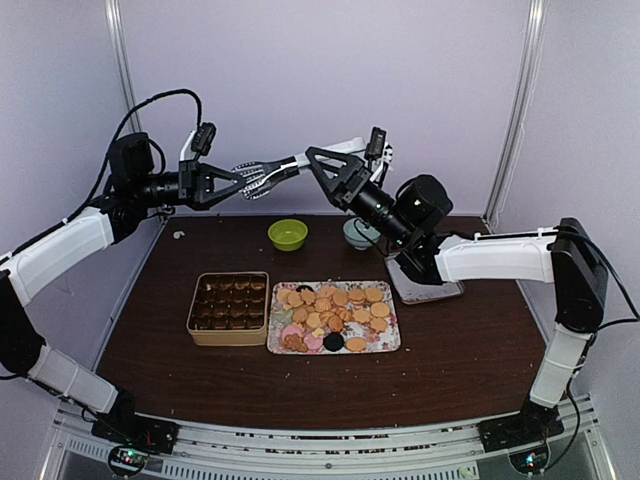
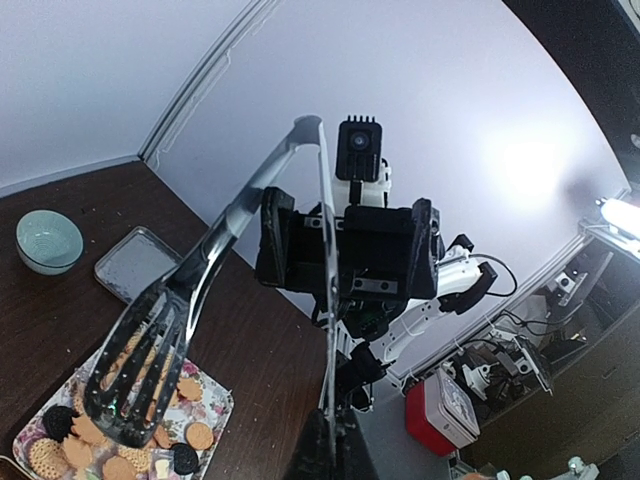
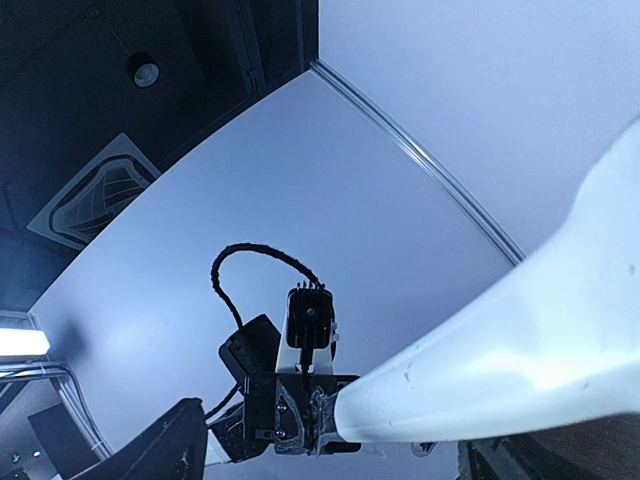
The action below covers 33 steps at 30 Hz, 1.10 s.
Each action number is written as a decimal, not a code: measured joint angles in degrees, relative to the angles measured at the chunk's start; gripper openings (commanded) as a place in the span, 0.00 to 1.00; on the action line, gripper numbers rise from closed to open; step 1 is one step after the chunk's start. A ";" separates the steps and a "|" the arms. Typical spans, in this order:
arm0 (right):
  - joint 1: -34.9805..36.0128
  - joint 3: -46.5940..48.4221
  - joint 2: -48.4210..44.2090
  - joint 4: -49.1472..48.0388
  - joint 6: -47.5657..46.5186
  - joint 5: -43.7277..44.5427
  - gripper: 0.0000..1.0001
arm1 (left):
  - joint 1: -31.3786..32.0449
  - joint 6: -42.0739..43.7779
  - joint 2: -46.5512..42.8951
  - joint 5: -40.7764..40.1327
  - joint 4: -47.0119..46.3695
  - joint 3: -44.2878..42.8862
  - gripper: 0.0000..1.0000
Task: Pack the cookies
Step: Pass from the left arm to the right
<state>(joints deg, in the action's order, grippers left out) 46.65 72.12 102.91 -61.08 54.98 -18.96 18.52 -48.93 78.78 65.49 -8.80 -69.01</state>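
Left gripper (image 1: 232, 182) clamped on tongs (image 1: 258, 175); right gripper (image 1: 317, 170) fingers apart beside their handle end — contact unclear, right wrist view blurred.

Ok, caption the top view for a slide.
Midair: left pincer holds tongs, open right pincer at their far end, cookies below.

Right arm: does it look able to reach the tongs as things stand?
Probably yes. The left tool holds the tongs aloft, handle end toward the open right tool, with nothing between them.
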 measured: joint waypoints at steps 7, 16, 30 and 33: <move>0.15 1.07 0.59 -0.04 0.81 -0.39 0.88 | 0.07 -0.90 -0.02 0.55 -0.92 0.15 0.00; 0.31 -8.15 -3.39 1.64 -0.59 -1.36 0.91 | 0.09 -0.90 -0.11 1.92 -1.25 0.15 0.00; 0.13 2.93 -0.02 2.78 0.07 -1.42 0.80 | -0.02 1.03 -0.81 2.43 -1.05 0.13 0.00; 0.04 3.72 1.20 2.69 0.46 -1.29 0.75 | -0.15 1.05 -1.16 2.29 -0.68 0.13 0.00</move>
<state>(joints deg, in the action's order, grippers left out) 46.70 75.83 104.12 -58.39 55.44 -20.25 18.37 -47.88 77.62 67.79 -9.47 -68.88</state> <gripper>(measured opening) 0.794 0.009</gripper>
